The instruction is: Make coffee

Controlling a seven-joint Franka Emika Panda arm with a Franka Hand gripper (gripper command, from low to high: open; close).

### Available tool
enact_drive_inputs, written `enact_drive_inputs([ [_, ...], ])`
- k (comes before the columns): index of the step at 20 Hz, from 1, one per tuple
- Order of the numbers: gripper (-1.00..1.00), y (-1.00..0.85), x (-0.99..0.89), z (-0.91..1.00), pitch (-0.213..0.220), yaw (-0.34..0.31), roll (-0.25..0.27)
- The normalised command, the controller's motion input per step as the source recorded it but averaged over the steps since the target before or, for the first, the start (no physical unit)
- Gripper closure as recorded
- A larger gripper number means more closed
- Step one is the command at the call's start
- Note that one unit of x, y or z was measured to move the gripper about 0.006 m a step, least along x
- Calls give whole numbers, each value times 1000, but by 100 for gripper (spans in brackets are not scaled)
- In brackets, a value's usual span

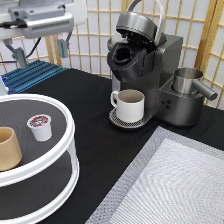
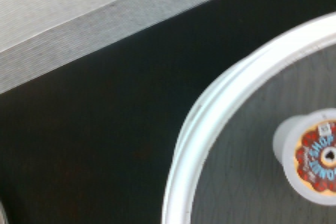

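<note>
Coffee pod [image 1: 40,126] upright on top tier of round white tray [image 1: 71,142], near tan cup [image 1: 9,148] — judged light, thin-walled, crushable, best pinched across sidewall under rim — gripper [image 1: 41,50] high above, spread wide, empty.

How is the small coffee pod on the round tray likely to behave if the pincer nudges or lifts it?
The coffee pod looks like thin plastic, so it is probably very light and easily tipped. Its foil top may dent. The pincer hangs above the tray, not touching it.
</note>
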Motion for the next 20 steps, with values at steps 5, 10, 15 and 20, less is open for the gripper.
enact_drive_inputs([
  [5, -100, 0, 0, -338, -7, -375, -23],
  [10, -100, -10, -7, -294, -18, -355, -110],
  [15, -100, -114, -54, -47, -6, -306, -110],
  [20, -100, -258, -13, -53, -72, -150, -129],
])
